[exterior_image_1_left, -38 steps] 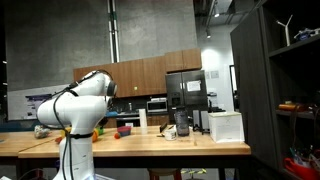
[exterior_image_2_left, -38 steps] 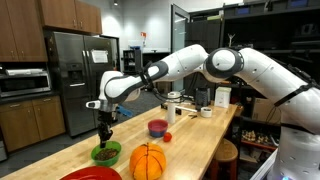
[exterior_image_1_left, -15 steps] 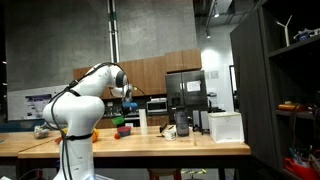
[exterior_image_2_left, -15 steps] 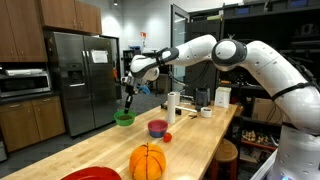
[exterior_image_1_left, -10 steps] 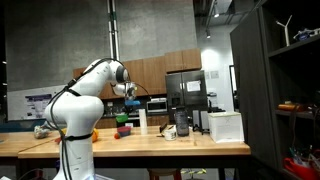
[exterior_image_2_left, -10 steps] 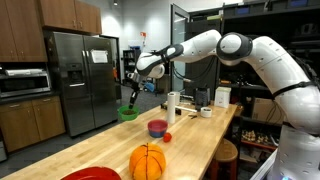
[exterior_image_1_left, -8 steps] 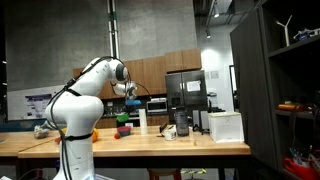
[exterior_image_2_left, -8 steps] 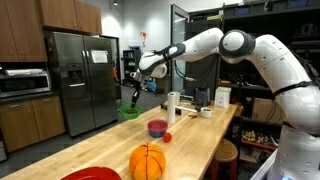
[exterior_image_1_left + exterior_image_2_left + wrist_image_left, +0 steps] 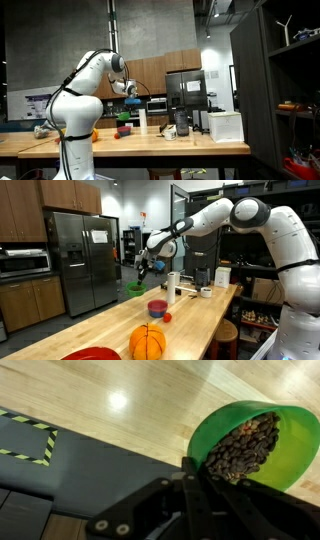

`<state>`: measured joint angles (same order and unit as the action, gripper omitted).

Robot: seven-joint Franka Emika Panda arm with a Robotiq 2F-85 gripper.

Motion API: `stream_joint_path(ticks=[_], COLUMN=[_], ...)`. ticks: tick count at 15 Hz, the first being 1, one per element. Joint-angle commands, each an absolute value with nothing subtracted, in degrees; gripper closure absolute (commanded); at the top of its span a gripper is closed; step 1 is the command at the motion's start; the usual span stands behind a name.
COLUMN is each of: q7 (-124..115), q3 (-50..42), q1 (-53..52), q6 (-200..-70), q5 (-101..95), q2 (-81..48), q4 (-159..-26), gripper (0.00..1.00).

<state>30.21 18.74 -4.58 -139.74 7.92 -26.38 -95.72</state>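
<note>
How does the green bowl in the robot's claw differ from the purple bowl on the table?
The green bowl hangs in the air, pinched at its rim by the gripper; the purple bowl stands on the wooden table. The green bowl holds dark brown bits, in the wrist view; what the purple bowl holds cannot be told. Both are round.

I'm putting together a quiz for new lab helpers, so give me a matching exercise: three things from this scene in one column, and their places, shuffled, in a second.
Things:
1. green bowl
2. orange ball
3. purple bowl

Places:
A. on the wooden table, beside a small red thing
B. held in the air, rim pinched by the claw
C. at the table's end nearest the camera, next to a red plate

Pairs: 1-B, 2-C, 3-A
</note>
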Motion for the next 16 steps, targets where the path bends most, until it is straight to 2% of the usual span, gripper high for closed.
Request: stream_joint_path(ticks=[1,10,16], q7=[27.5,24.5,15.6], q3=[17.9,17.5,15.6], q1=[-3.9,-3.5,-5.0], q6=[-144.6,-156.1,-155.6], q5=[10.0,15.0,14.4], q2=[-19.2,-10.6,-5.3], q4=[-105.0,-118.7,-123.9], gripper=[0.99,0.99,0.99])
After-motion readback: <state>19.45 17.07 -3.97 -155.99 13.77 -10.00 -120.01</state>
